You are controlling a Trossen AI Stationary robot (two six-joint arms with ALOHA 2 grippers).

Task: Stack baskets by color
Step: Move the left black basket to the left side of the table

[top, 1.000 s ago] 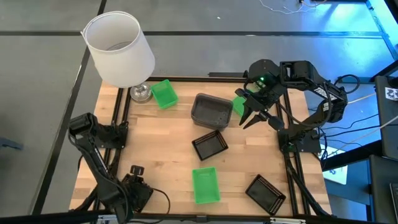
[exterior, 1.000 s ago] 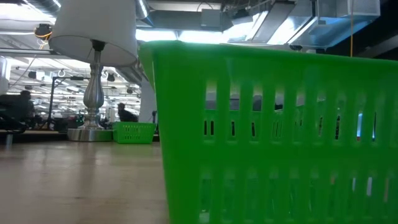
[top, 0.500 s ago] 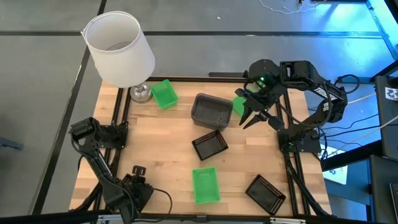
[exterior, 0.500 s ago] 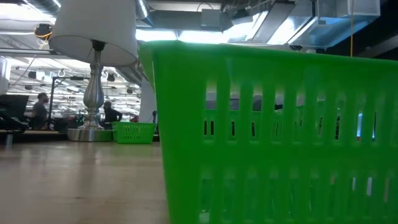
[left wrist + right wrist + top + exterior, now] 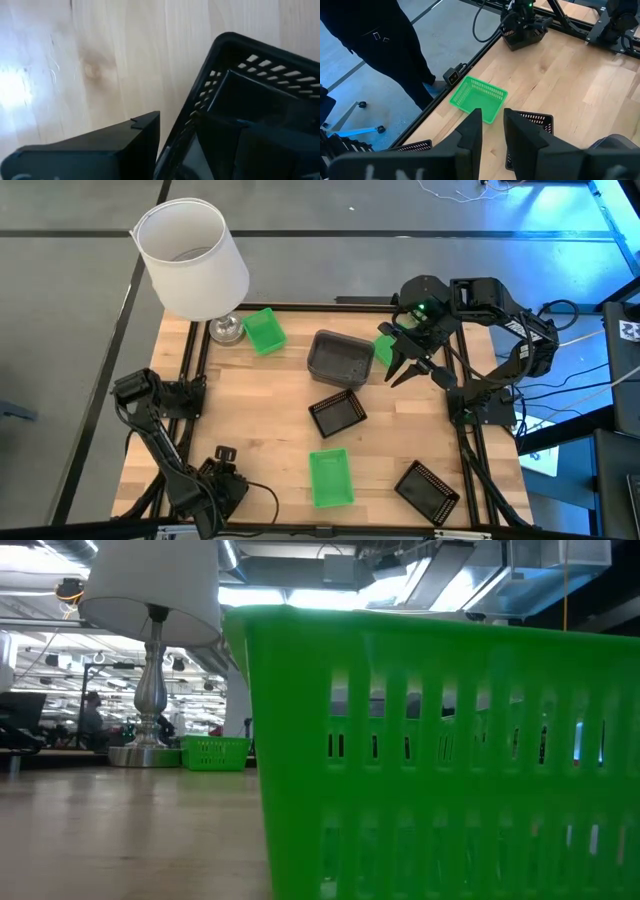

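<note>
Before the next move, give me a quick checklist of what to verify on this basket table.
1. Left hand has a load: not yet, its fingers are still open around the wall of a black basket at the table's near left corner.
2. Right hand free: ok, open and empty above the table's far right.
3. Green baskets stacked: not ok, one by the lamp, one beside the right hand and one near the front edge lie apart.
4. Other black baskets stacked: not ok, the middle one and the front right one lie apart.
5. Grey basket stack complete: cannot tell.
</note>
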